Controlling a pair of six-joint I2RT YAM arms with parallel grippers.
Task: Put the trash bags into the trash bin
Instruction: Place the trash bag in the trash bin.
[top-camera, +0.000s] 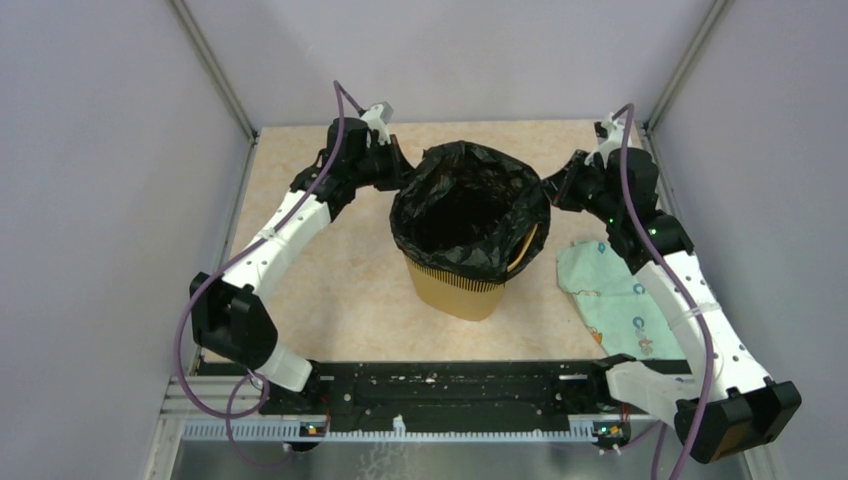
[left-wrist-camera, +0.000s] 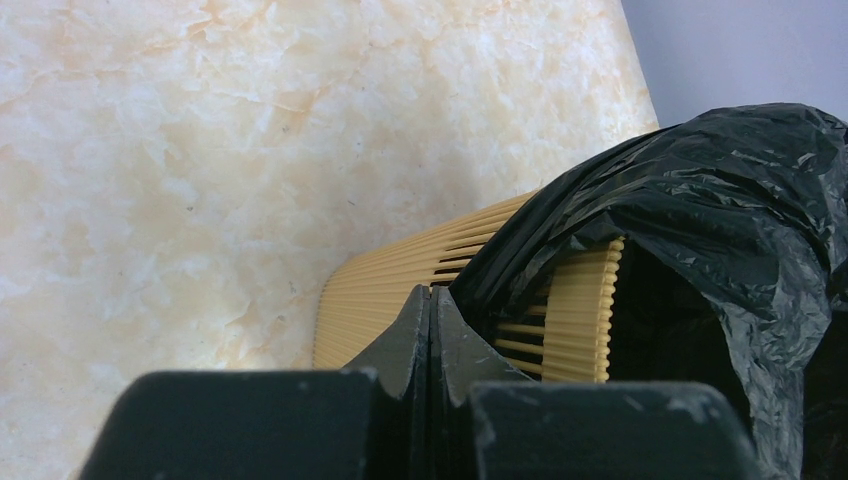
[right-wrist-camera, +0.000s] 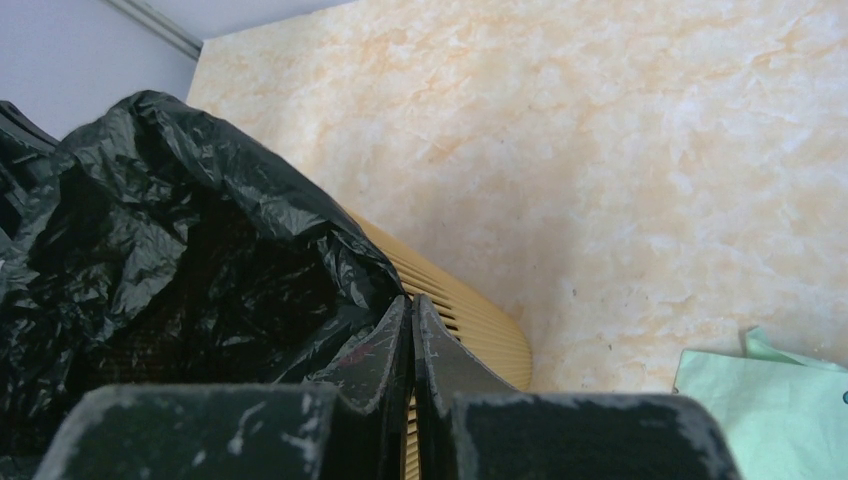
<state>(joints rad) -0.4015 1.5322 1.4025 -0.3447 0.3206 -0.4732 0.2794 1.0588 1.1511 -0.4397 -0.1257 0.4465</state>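
A thin glossy black plastic trash bag (top-camera: 440, 165) lines the mustard-yellow plastic trash bin (top-camera: 455, 292), its mouth draped over the rim. The left gripper (left-wrist-camera: 430, 295) and right gripper (right-wrist-camera: 411, 305) flank it, jaws pressed together at the hem, probably to seat the film; any pinched film is hidden

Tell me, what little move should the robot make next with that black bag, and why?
Probably pull the trash bag edge down over the trash bin. The left gripper and right gripper, both shut, seem to pinch it at opposite sides, yet bare yellow rim shows near the right one.
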